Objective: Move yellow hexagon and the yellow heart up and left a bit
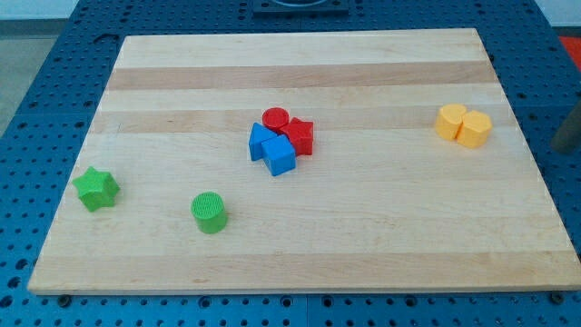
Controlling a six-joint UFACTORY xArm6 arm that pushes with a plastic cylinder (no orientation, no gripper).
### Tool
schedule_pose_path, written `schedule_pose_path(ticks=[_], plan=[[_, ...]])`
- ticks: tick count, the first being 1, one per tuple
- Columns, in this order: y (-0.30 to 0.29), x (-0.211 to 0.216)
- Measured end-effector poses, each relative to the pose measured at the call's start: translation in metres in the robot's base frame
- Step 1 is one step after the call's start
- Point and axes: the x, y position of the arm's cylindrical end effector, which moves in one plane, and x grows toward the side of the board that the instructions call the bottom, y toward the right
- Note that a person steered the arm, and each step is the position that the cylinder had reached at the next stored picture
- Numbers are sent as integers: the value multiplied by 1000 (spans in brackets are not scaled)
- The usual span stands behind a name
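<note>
Two yellow blocks touch each other at the view's right on the wooden board (300, 245). The left one looks like the yellow heart (450, 121) and the right one like the yellow hexagon (475, 130). A dark blurred shape at the view's right edge is my rod, off the board. Its lower end, my tip (565, 147), is to the right of the yellow hexagon and slightly below it, well apart from it.
A tight cluster sits mid-board: a red cylinder (275, 118), a red star (300, 136), a blue triangular block (260, 142) and a blue cube (280, 156). A green star (96, 188) and a green cylinder (209, 213) lie at the lower left.
</note>
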Motion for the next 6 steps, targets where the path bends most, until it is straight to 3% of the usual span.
schedule_pose_path(ticks=[1, 3, 4, 5, 6], plan=[[-12, -29], [-111, 29], [-130, 51], [-88, 53], [-61, 26]])
